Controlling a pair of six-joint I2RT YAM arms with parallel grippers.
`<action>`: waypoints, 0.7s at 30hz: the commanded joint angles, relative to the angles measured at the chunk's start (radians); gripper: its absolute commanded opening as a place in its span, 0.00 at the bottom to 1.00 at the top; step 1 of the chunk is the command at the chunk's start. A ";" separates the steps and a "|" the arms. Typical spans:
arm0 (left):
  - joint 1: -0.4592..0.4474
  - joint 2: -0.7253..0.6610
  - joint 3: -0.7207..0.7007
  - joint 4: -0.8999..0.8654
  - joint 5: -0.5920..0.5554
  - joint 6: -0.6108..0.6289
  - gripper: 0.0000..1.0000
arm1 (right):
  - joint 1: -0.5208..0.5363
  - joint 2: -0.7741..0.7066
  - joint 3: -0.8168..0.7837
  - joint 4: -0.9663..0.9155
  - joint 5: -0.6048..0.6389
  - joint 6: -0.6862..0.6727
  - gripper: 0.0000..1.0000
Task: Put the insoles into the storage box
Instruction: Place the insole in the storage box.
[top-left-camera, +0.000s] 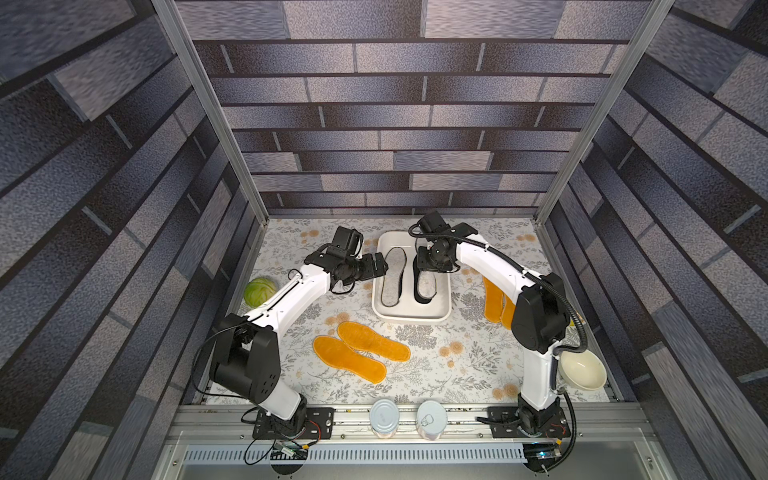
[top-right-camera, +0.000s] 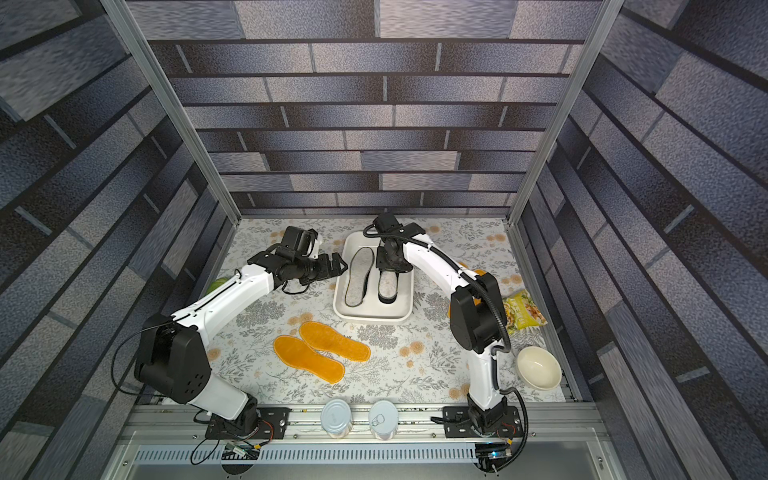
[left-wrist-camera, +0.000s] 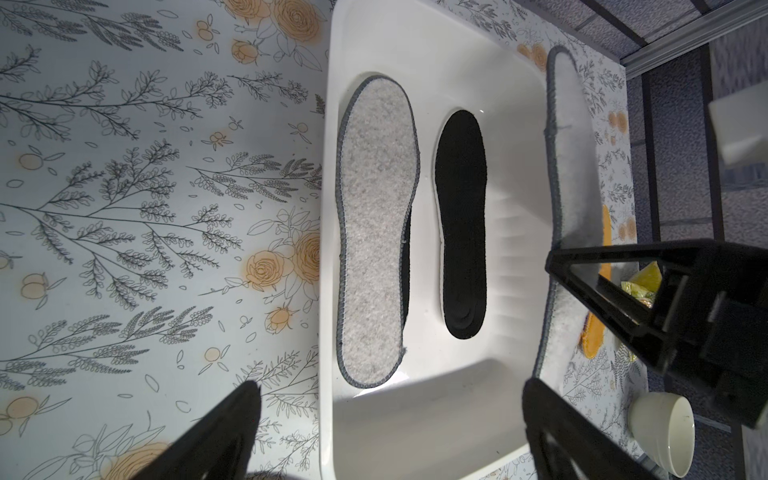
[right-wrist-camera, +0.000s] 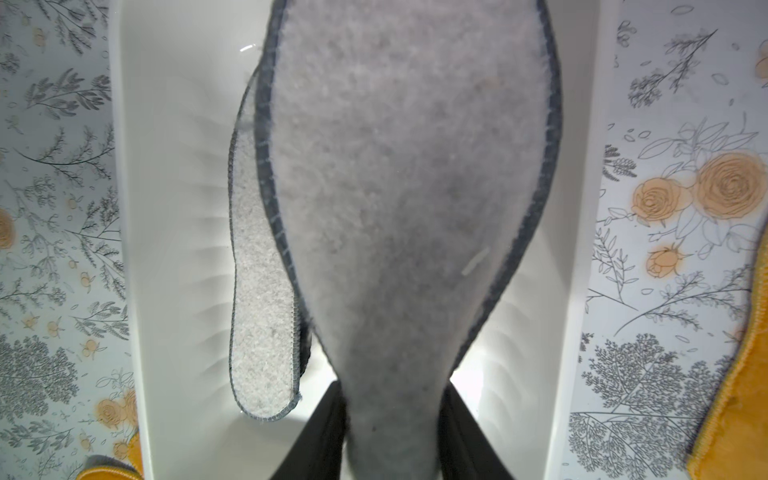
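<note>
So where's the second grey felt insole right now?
In both top views the held grey insole hangs from the right hand over the storage box's right half, above a black insole and beside the other grey insole.

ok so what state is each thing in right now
left fingers: open, empty
right fingers: shut on grey felt insole, over storage box
other grey insole: flat in box
black insole: flat in box, uncovered
second black insole: under the flat grey one
orange insoles: four, on table
bowl: upright, empty
cans: upright, sealed
</note>
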 joint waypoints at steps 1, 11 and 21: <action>0.010 -0.037 -0.019 0.006 -0.013 -0.012 1.00 | 0.006 0.056 0.013 -0.006 0.019 0.041 0.38; 0.018 -0.029 -0.022 0.012 -0.001 -0.010 1.00 | 0.006 0.155 0.079 -0.057 0.060 0.071 0.39; 0.027 -0.035 -0.031 0.017 -0.001 -0.010 1.00 | 0.006 0.196 0.107 -0.050 0.044 0.093 0.41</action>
